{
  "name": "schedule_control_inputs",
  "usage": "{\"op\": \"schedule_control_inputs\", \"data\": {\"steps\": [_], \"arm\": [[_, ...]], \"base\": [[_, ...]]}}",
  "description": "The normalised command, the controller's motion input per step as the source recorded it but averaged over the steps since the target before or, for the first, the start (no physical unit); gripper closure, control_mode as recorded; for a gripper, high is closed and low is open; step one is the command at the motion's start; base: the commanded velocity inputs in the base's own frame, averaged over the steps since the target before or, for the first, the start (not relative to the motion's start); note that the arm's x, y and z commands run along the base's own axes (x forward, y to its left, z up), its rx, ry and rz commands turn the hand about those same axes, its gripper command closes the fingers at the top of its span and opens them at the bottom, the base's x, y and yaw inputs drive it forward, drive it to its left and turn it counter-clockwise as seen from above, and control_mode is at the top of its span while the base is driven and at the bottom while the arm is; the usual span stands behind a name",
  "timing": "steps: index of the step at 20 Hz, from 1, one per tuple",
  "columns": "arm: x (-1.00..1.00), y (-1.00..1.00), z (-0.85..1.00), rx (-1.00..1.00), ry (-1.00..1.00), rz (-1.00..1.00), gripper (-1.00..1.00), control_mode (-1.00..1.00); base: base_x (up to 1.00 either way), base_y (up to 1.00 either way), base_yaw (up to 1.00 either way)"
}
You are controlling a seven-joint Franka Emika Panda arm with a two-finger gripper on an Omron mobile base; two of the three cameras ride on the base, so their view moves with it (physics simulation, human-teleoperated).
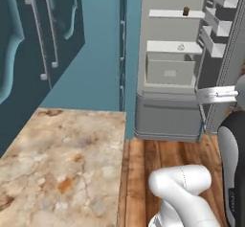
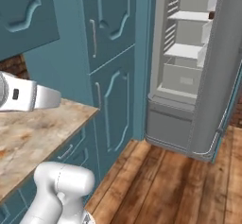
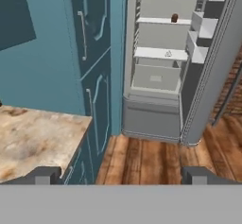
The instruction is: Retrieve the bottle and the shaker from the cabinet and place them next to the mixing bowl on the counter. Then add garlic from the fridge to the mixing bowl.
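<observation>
**Pincer wide open, facing the open fridge**

The pincer (image 3: 120,176) stands fully open and holds nothing; its two dark tips sit far apart. The fridge (image 3: 156,105) is ahead with its door swung open, pale shelves exposed. A small brown item (image 3: 174,18) rests on the upper shelf; a small pale item (image 3: 168,54) lies on the shelf below. The marbled bench (image 3: 33,138) lies to the left, beside teal tall cupboards (image 3: 94,53).

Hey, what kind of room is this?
A rendered home kitchen, most likely: an open fridge with pale shelves, a marbled stone counter, and teal cabinet doors above wood flooring.
</observation>
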Motion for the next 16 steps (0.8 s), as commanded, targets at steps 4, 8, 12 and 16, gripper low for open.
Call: {"op": "schedule_control_inputs", "data": {"steps": [4, 8, 12, 16], "arm": [[0.0, 0.0, 0.0, 0.0, 0.0, 0.0, -1.0, 1.0], [0.0, 0.0, 0.0, 0.0, 0.0, 0.0, -1.0, 1.0], [0.0, 0.0, 0.0, 0.0, 0.0, 0.0, -1.0, 1.0], [0.0, 0.0, 0.0, 0.0, 0.0, 0.0, -1.0, 1.0]], "base": [[-0.42, 0.0, 0.07], [0.83, -0.57, 0.25], [0.67, -0.85, 0.34], [-0.36, -0.55, 0.2]]}}
